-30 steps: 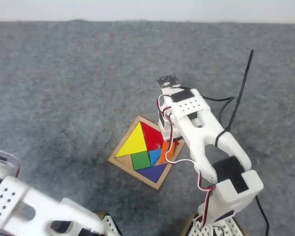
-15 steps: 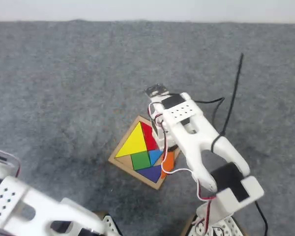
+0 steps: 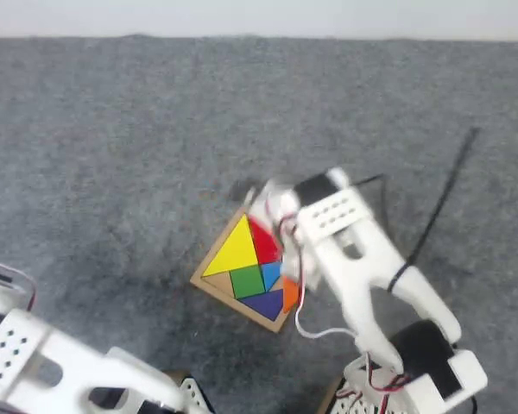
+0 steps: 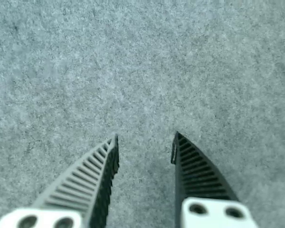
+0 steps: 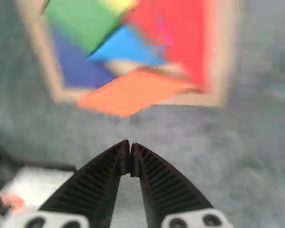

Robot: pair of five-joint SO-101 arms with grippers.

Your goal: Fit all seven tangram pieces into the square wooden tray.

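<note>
The square wooden tray lies on the grey carpet with yellow, red, green, blue and purple pieces inside. An orange piece rests at its right side. In the right wrist view the orange piece lies tilted across the tray's rim. My right gripper is shut and empty, just outside that rim. The right arm hangs over the tray's right edge. My left gripper is open above bare carpet.
The left arm sits at the near left corner, well away from the tray. A black cable trails behind the right arm. Grey carpet stretches open to the left and far side.
The right arm moved toward the near side and higher over the tray's right edge. The orange piece slid from the tray's right corner toward its near side. The left arm stayed put.
</note>
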